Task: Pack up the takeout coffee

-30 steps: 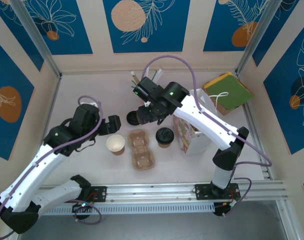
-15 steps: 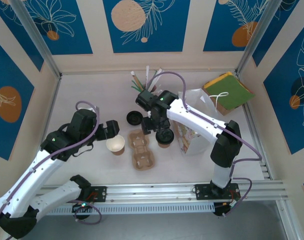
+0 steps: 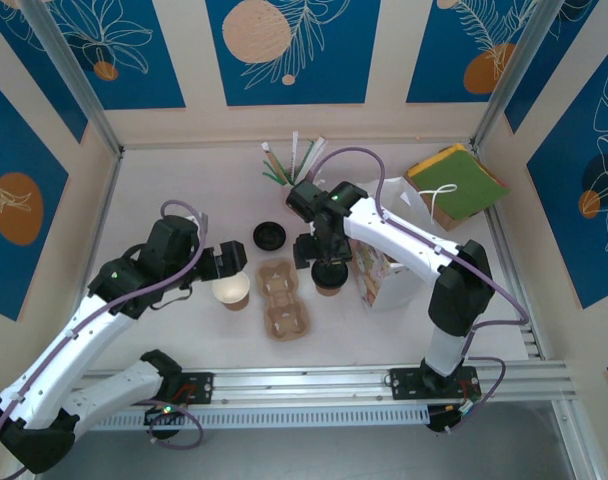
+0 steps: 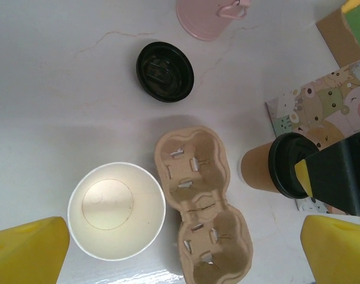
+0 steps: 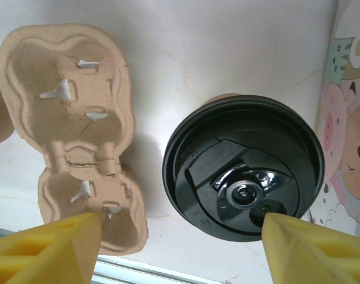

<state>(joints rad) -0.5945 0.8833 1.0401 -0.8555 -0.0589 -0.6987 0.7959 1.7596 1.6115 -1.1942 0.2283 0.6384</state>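
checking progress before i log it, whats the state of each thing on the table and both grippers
takeout coffee: lidded, upright on table beside the tray, not packed
tray: both slots empty
lidless cup: upright, nothing inside
loose lid: flat on table, on no cup
left gripper: open, holding nothing
right gripper: open, above the takeout coffee

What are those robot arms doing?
The right gripper hangs open over the coffee, with one finger over its lid and the other off towards the tray. The coffee stands on the table beside the empty tray. The left gripper hovers open by the lidless cup.
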